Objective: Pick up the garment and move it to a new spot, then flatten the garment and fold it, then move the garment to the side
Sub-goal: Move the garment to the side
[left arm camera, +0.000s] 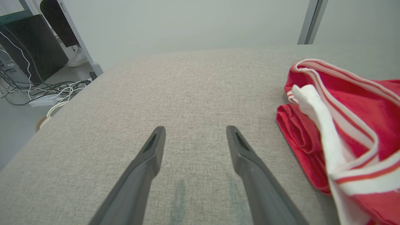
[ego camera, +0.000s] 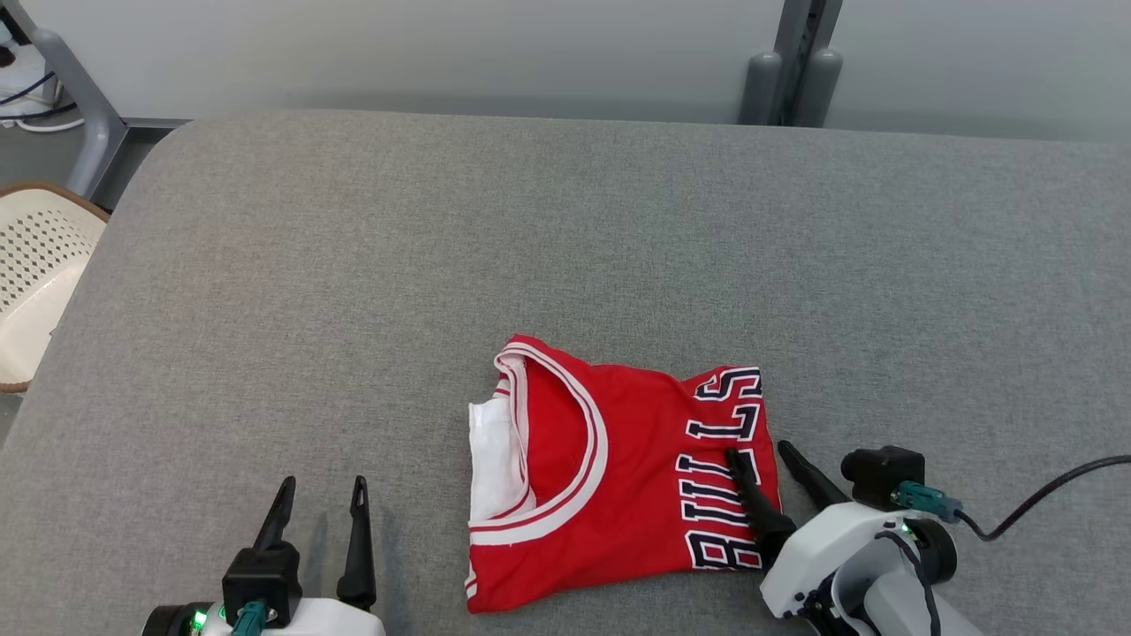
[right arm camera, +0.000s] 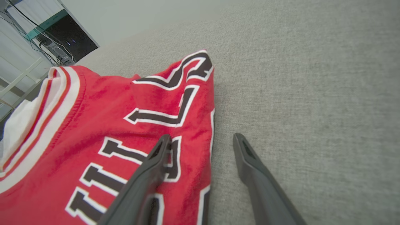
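Observation:
A red jersey (ego camera: 618, 477) with white trim and black lettering lies folded on the grey table (ego camera: 565, 265), near its front edge. My right gripper (ego camera: 758, 450) is open at the jersey's right edge: one finger is over the lettering, the other over bare table beside it. The right wrist view shows the same jersey (right arm camera: 103, 125) under my right gripper (right arm camera: 201, 137). My left gripper (ego camera: 323, 484) stands open over bare table, well left of the jersey. Its wrist view shows my left gripper (left arm camera: 195, 128) with nothing between the fingers and the jersey (left arm camera: 350, 125) off to the right.
A cream perforated basket (ego camera: 35, 274) sits beyond the table's left edge. Grey posts (ego camera: 791, 84) stand behind the table's far edge. Cables and a power strip (left arm camera: 43, 100) lie on the floor to the left. A black cable (ego camera: 1043, 499) trails from my right wrist.

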Available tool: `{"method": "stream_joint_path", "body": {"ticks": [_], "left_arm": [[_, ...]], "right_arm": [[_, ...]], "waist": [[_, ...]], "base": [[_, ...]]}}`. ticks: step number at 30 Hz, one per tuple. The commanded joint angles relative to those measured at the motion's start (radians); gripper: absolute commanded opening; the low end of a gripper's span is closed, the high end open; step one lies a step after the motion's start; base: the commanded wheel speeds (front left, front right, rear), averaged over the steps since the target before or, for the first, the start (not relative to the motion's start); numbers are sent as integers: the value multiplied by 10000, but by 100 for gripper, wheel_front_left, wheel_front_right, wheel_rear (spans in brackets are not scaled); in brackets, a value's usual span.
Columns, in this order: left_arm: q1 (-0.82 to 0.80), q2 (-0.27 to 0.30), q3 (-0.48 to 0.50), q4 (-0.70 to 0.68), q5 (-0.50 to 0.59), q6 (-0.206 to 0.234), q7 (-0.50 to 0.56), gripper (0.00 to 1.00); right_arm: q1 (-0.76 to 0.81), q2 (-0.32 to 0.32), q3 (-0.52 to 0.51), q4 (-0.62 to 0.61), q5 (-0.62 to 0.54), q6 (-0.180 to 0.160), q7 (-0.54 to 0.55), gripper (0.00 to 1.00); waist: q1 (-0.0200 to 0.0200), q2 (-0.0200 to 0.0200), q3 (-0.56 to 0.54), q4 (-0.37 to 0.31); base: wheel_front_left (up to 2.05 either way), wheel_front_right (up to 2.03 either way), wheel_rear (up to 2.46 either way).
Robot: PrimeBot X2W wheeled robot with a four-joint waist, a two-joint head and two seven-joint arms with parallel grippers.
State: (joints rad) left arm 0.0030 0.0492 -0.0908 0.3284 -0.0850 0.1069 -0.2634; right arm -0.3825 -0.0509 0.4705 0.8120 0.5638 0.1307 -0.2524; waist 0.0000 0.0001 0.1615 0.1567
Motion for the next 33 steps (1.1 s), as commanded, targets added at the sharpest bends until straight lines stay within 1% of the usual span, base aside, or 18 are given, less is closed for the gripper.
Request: {"method": "stream_joint_path", "body": {"ticks": [1, 2, 6, 7, 8, 9, 10, 13, 15, 19, 22, 33], "left_arm": [[-257, 36, -14, 1, -22, 11, -7, 100], [-257, 36, -14, 1, -22, 11, -7, 100], [-355, 38, -76, -28, -2, 24, -7, 100], [-387, 38, -92, -37, -13, 37, -7, 100], [-408, 38, -116, -54, -24, 36, -7, 100], [-407, 38, -139, -70, -24, 26, -7, 100], [-404, 38, -161, -88, -25, 16, -7, 100], [-406, 41, -233, -129, -8, -38, -7, 100], [-304, 33, -211, -137, -38, -55, -7, 100], [-88, 40, -70, -144, 210, -197, -7, 100], [-48, 39, -73, -157, 361, -326, -7, 100], [-595, 43, -393, -173, 703, -716, -7, 100]], "right_arm": [[50, 18, 378, 222, 432, 3, 242, 100], [50, 18, 378, 222, 432, 3, 242, 100], [-113, 46, 1187, 299, 1182, 12, 385, 100], [-172, 46, 1400, 326, 1280, 12, 417, 98], [-234, 55, 1601, 342, 1386, 12, 408, 48], [-313, 40, 1686, 389, 1425, 12, 328, 11], [-427, 12, 1735, 481, 1393, 11, 240, 0], [-706, -22, 1670, 743, 1265, 6, -7, 0], [-749, -46, 1585, 769, 1387, 0, -72, 0], [-848, -80, 1515, 823, 1393, -3, -145, 0], [-805, -60, 1334, 692, 1296, -1, -144, 0], [-595, -40, 948, 364, 1058, -1, -147, 0]], "waist": [[0, -1, 9, -6], [0, -1, 9, -6], [0, -1, 11, -31], [0, -1, 8, -34], [0, -1, 10, -35], [0, -1, 13, -38], [0, -1, 12, -39], [0, -1, -30, -80], [0, -1, -131, -233], [0, -1, -320, -898], [0, -1, -415, -1659], [0, -1, -201, -5239]], "base": [[0, 0, 0], [0, 0, 0], [0, 0, 0], [0, 0, 0], [0, 0, 0], [0, 0, 0], [0, 0, 0], [0, 0, 0], [0, 0, 0], [0, 0, 0], [0, 0, 0], [0, 0, 0]]}}
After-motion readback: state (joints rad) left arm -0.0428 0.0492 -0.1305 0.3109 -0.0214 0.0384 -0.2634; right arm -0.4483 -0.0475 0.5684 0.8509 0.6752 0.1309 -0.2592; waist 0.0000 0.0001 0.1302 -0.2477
